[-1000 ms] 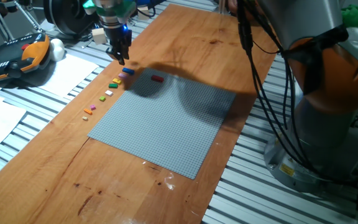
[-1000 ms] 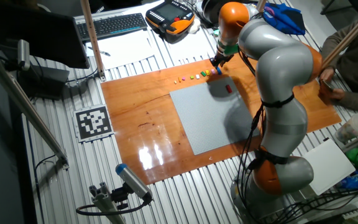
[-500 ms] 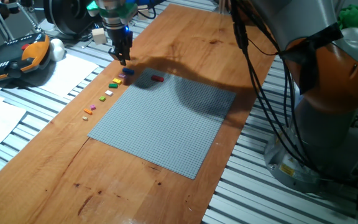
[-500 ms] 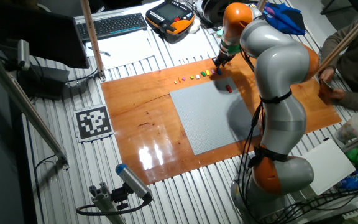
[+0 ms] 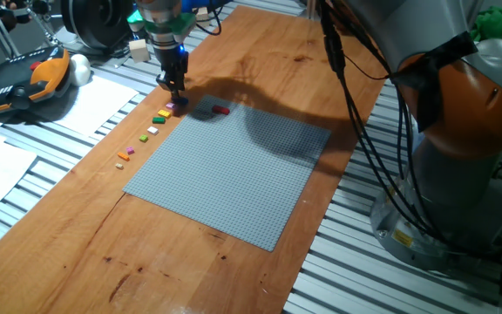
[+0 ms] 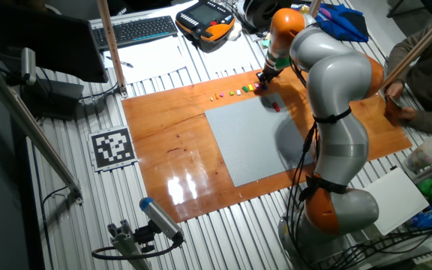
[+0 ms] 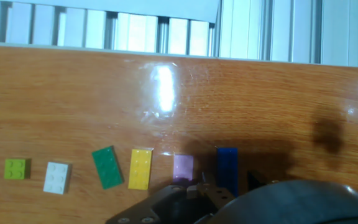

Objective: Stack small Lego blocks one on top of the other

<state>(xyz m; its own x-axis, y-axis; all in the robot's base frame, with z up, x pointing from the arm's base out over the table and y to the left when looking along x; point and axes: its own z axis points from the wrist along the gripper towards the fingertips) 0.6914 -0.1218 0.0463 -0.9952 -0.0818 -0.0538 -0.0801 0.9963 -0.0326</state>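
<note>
The gripper hangs low over the blue brick, jaw state unclear, perhaps touching it. The red brick sits on the grey baseplate, at three o'clock from the gripper.

The gripper hangs low over the blue brick, with the pink brick just beside it and seemingly little side room. The red brick stands apart on the open grey baseplate.

Glossy varnished wood table; blue brick looks like smooth plastic.
</note>
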